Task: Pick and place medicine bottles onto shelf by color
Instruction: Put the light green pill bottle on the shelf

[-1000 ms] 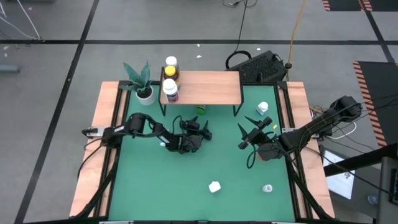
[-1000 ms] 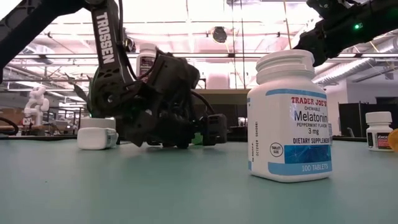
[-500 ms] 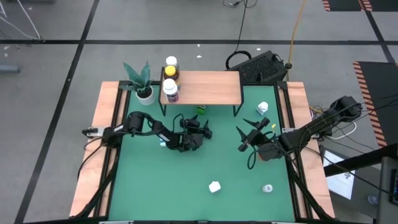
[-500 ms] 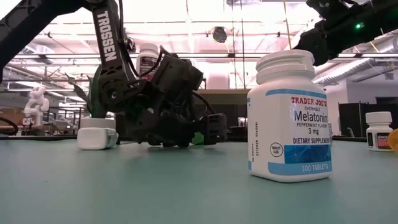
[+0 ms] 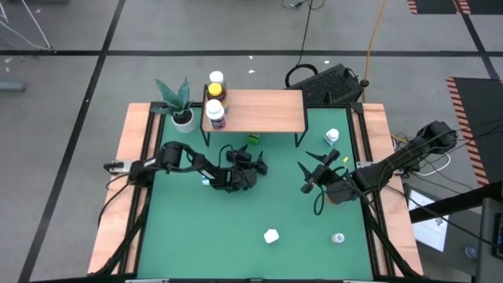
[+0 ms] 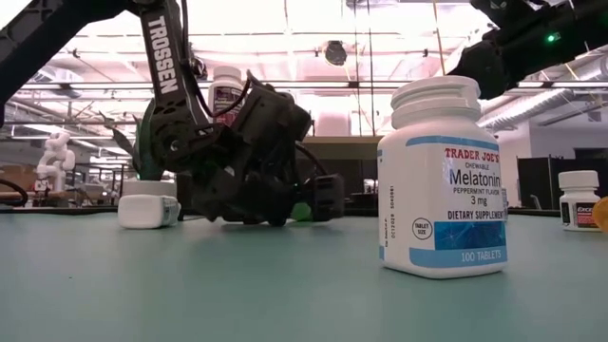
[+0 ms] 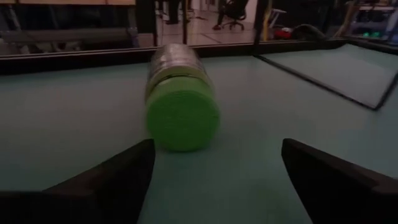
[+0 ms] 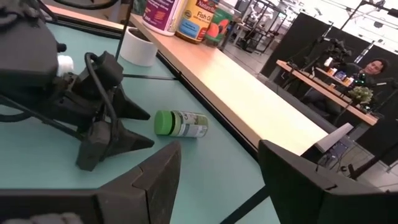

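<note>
L arm lining up on green bottle, jaws wide open.

Green-capped clear plastic bottle (image 7: 181,99) lies on its side on green counter (image 5: 236,220) near light-wood shelf (image 5: 263,110) front edge, cap facing left gripper (image 7: 211,171), long axis w/ approach. L arm low, closer. Right gripper (image 8: 217,162) waits right, jaws apart, empty.

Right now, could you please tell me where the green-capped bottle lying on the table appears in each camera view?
High view: green bottle just in front of the shelf, beyond the left hand.
Low view: only a green patch, mostly hidden behind the left hand.
Left wrist view: centre, cap facing the camera, between the open fingers.
Right wrist view: lying on its side beside the shelf edge.
Shared landmark: the shelf.
</note>
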